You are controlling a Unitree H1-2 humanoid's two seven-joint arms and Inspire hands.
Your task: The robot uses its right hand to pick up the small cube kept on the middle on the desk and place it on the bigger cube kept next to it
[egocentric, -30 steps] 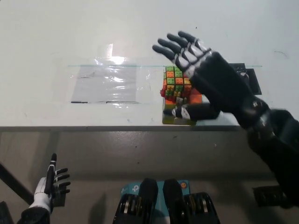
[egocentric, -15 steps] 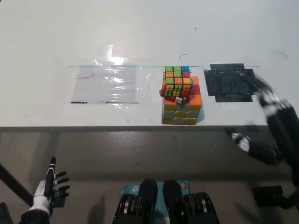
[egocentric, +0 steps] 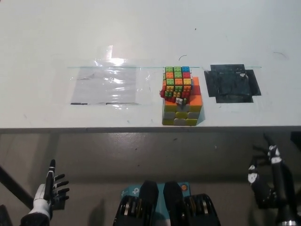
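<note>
The small studded cube (egocentric: 177, 83), with green, orange and red tiles, sits on top of the bigger cube (egocentric: 182, 109), whose front shows yellow and white tiles near the desk's front edge. My black right hand (egocentric: 268, 174) hangs below the desk edge at the lower right, fingers spread and holding nothing, well apart from the cubes. My white left hand (egocentric: 49, 190) rests at the lower left, below the desk, fingers apart and empty.
A clear plastic sheet (egocentric: 107, 84) lies on the white desk (egocentric: 141, 33) left of the cubes. A black square patch (egocentric: 232, 83) lies to their right. The desk's front edge (egocentric: 94, 128) runs across the middle of the picture.
My right hand has let go of the small cube and drawn back from above the cubes, down past the desk edge to the lower right. The small cube stays on the bigger one.
</note>
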